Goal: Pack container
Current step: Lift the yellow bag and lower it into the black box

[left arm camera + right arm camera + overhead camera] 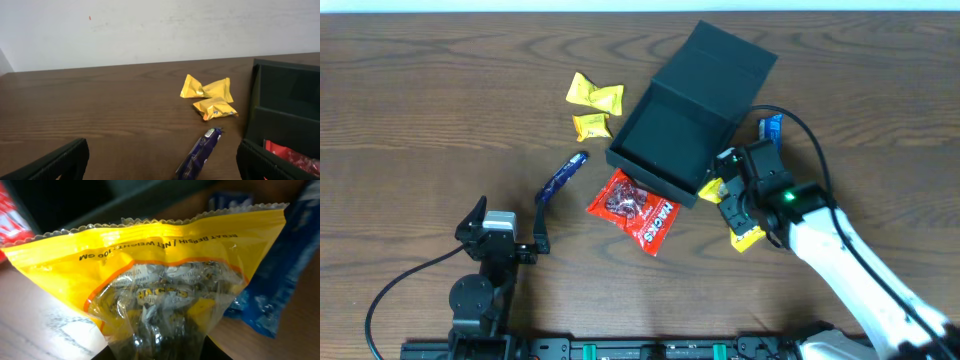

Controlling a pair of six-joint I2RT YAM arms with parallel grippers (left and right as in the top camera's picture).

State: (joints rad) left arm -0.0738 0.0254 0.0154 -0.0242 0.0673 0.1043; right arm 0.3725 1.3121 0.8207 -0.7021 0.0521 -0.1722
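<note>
Gripping a yellow bag beside the container

The right fingers [728,205] were closed on a yellow bag [165,255], pinched around its middle. The left fingers [510,212] were spread wide, with nothing held. The container [665,130] was set lid-open on the bench [420,120], just beside the right fingers.

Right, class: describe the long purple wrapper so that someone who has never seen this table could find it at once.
Start at the dark open box in the middle of the table. Look to its left, below the yellow packets in the overhead view, where one wrapper lies slanted. It is the only long, thin, purple-blue one; the packets are yellow and the nearby bag red.
</note>
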